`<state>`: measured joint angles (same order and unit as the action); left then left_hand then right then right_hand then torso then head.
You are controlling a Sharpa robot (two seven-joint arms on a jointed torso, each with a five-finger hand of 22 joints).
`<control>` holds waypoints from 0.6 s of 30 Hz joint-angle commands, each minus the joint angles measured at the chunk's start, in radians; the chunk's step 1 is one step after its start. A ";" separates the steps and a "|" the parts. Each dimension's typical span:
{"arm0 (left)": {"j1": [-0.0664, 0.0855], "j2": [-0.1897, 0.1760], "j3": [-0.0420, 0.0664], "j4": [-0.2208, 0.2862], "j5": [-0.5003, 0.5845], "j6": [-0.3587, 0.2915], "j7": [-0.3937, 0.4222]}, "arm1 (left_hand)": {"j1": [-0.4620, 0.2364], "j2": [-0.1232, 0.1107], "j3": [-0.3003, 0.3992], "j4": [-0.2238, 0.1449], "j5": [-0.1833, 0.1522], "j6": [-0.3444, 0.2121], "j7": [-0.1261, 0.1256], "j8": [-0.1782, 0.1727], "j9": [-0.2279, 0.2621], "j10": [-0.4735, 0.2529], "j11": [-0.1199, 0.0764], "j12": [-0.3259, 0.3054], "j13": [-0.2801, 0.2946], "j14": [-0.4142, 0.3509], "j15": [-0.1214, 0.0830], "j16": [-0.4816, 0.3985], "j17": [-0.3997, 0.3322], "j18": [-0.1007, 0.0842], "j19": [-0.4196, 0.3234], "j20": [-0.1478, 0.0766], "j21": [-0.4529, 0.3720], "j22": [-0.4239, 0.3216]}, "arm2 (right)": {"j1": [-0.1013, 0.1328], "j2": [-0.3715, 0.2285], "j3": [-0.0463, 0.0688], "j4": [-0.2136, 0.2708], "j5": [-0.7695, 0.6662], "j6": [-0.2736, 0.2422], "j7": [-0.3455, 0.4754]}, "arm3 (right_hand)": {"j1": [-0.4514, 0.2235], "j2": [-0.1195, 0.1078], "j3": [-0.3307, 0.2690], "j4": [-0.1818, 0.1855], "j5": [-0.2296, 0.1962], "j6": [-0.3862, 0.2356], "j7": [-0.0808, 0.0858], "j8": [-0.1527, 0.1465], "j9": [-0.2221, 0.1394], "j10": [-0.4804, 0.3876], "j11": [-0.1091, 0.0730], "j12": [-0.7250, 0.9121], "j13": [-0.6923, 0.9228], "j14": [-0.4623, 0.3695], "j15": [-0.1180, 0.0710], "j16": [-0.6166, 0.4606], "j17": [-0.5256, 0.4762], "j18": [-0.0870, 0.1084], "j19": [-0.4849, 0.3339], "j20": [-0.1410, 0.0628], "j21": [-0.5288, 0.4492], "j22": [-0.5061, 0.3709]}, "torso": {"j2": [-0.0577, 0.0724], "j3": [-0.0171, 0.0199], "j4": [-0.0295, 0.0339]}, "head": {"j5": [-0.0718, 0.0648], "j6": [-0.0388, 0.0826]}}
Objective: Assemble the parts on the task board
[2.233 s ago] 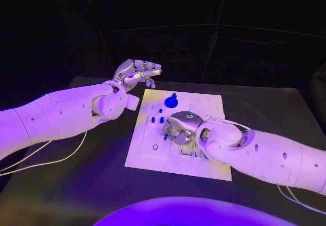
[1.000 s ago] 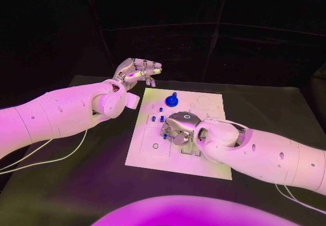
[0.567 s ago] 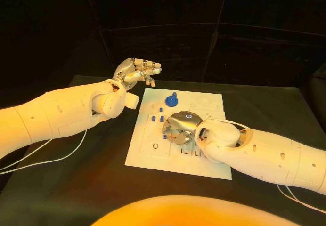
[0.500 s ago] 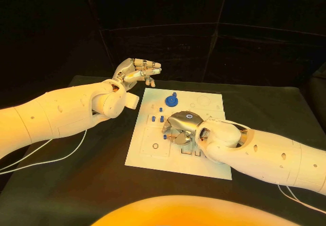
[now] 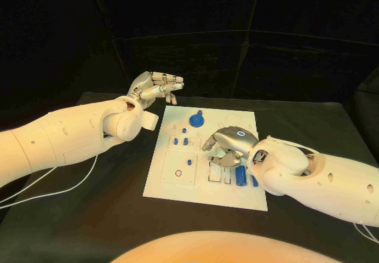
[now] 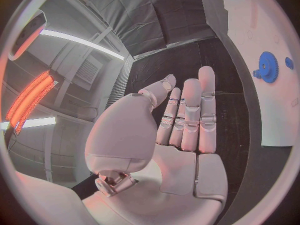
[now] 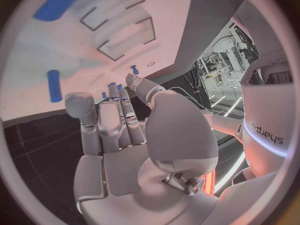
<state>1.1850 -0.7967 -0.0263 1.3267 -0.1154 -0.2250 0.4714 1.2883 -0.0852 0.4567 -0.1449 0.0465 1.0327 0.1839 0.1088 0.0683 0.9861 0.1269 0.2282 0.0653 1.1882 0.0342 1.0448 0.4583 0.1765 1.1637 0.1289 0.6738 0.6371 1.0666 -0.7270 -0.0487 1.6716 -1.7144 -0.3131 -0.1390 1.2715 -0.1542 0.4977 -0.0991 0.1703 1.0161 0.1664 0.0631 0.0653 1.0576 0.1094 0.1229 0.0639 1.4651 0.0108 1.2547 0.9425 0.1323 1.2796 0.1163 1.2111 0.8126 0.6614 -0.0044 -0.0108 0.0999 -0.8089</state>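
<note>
**Task board lying mid-table as two robot hands are working above it**

Task board (image 5: 207,159) — the white plate — is lying flat in the middle of the black table (image 5: 95,213) in the head view. A round blue gear-like part (image 5: 196,118) is sitting near its far edge, small blue pegs (image 5: 180,141) are standing in holes just nearer, and two long blue parts (image 5: 241,174) are lying side by side just to the right of the empty slots. The right hand (image 5: 227,147) is hanging over the board's middle, fingers curled downward; whether anything is pinched under it cannot be told from here. The left hand (image 5: 155,86) is hovering off the board's far left corner, fingers bent inward and holding nothing.

Seen from the left wrist, the left hand (image 6: 172,135) is showing its fingers lying close together and nearly straight, with nothing between them — the blue gear-like part (image 6: 268,67) and the board's edge (image 6: 275,130) are sitting beyond, apart from the fingertips.

Seen from the right wrist, the right hand (image 7: 134,135) is showing its fingers drawn together above the board (image 7: 75,75), nothing visibly gripped. A long blue part (image 7: 62,1) is lying beside the rectangular slots (image 7: 128,35), another blue part (image 7: 54,85) is lying nearer the fingers, and small blue pegs (image 7: 134,70) are standing just past the fingertips.
</note>
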 commanded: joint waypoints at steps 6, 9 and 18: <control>0.001 -0.002 0.000 0.003 0.003 0.014 0.002 | 0.006 0.008 -0.005 0.000 0.006 -0.003 0.004 0.003 -0.001 -0.008 -0.002 0.004 -0.001 -0.008 -0.002 -0.004 -0.001 0.006 -0.005 -0.001 -0.006 -0.001 | 0.051 -0.088 0.005 0.001 0.051 0.040 -0.074 | -0.001 -0.018 -0.090 0.014 -0.006 -0.039 -0.015 0.000 0.000 -0.042 -0.009 0.006 0.000 0.000 -0.001 -0.016 -0.026 0.005 -0.005 -0.002 -0.016 -0.017 | 0.001 0.0007 -0.0005 | -0.015 0.015; 0.001 -0.002 0.000 0.003 0.003 0.015 0.001 | 0.006 0.008 -0.005 0.000 0.006 -0.003 0.004 0.003 -0.001 -0.008 -0.002 0.004 -0.001 -0.008 -0.002 -0.004 -0.001 0.006 -0.005 -0.001 -0.006 -0.001 | 0.058 -0.101 0.006 -0.013 0.054 0.064 -0.086 | 0.012 -0.012 -0.133 0.022 -0.008 -0.051 -0.023 0.000 0.001 -0.064 -0.007 0.004 0.000 -0.001 0.000 -0.020 -0.034 0.005 -0.005 -0.001 -0.021 -0.022 | 0.001 -0.0002 0.0013 | -0.020 0.018; 0.001 0.000 0.000 0.001 0.003 0.018 0.000 | 0.006 0.008 -0.005 -0.001 0.006 -0.003 0.004 0.003 -0.001 -0.008 -0.002 0.004 -0.001 -0.008 -0.002 -0.004 -0.001 0.006 -0.005 -0.001 -0.007 -0.001 | 0.064 -0.096 0.006 -0.036 0.056 0.101 -0.093 | 0.033 0.003 -0.170 0.030 -0.010 -0.056 -0.025 0.000 0.001 -0.075 -0.009 0.008 0.001 -0.001 -0.003 -0.023 -0.042 0.006 -0.004 -0.003 -0.024 -0.026 | 0.002 0.0004 0.0035 | -0.022 0.020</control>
<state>1.1850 -0.7978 -0.0274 1.3269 -0.1153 -0.2202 0.4690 1.2926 -0.0810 0.4567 -0.1449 0.0465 1.0327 0.1839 0.1088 0.0683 0.9842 0.1249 0.2282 0.0653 1.1882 0.0342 1.0448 0.4580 0.1765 1.1637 0.1288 0.6705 0.6368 1.1278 -0.8252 -0.0435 1.6354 -1.6656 -0.2483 -0.2177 1.2962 -0.1481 0.3340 -0.0676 0.1662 0.9679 0.1397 0.0630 0.0652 0.9894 0.0981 0.1275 0.0637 1.4651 0.0107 1.2370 0.9017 0.1323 1.2796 0.1163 1.1935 0.7884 0.6633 -0.0037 -0.0087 0.0785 -0.7888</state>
